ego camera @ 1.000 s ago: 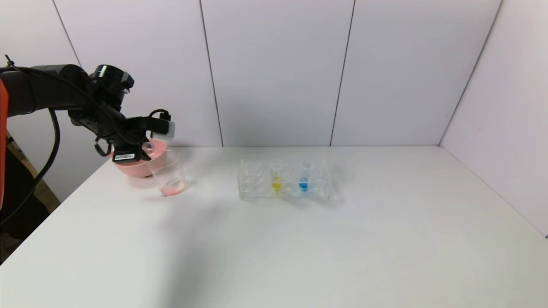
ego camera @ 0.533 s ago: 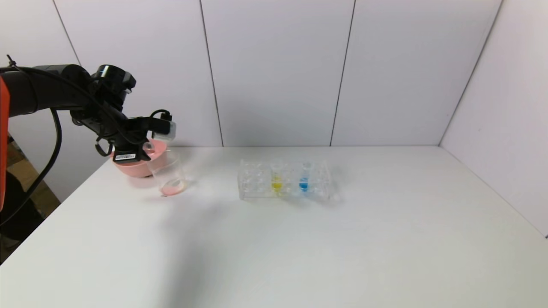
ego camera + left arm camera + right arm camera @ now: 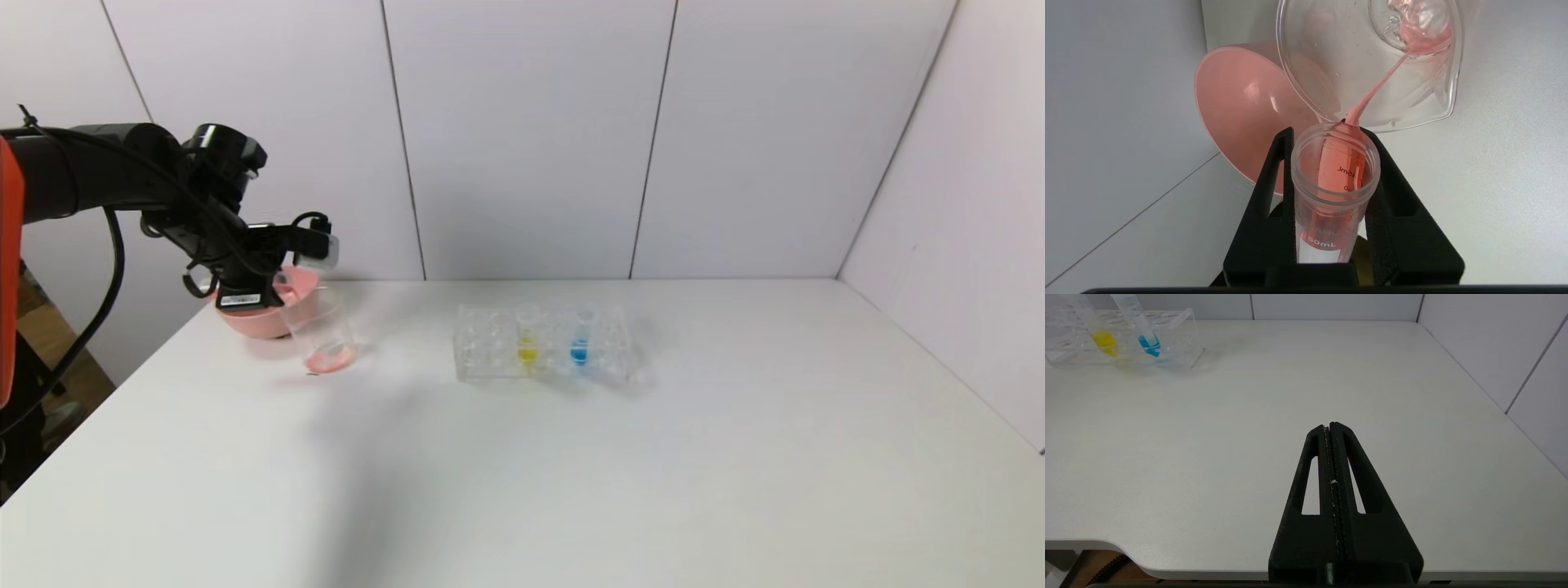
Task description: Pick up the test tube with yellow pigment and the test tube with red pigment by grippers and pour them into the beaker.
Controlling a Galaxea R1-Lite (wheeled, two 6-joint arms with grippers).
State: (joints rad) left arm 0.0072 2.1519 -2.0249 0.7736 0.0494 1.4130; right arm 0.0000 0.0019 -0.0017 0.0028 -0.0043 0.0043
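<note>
My left gripper (image 3: 276, 282) is shut on the test tube with red pigment (image 3: 1335, 183), a clear tube held between both black fingers. The tube is tipped with its mouth at the rim of the beaker (image 3: 1455, 94). A thin red stream (image 3: 1380, 87) runs from it into a pink pool at the beaker's bottom. In the head view the beaker (image 3: 322, 335) stands at the far left of the table. The test tube with yellow pigment (image 3: 527, 343) stands upright in the clear rack (image 3: 490, 347). My right gripper (image 3: 1329, 425) is shut and empty, raised over the table's near edge.
A pink bowl (image 3: 253, 320) sits just behind the beaker, close to my left gripper. A blue-liquid tube (image 3: 580, 343) stands beside the yellow one in the rack. Walls close off the back and right of the white table (image 3: 653, 457).
My left arm has barely moved, still holding the tube tipped over the beaker. The rack and its tubes have not moved.
</note>
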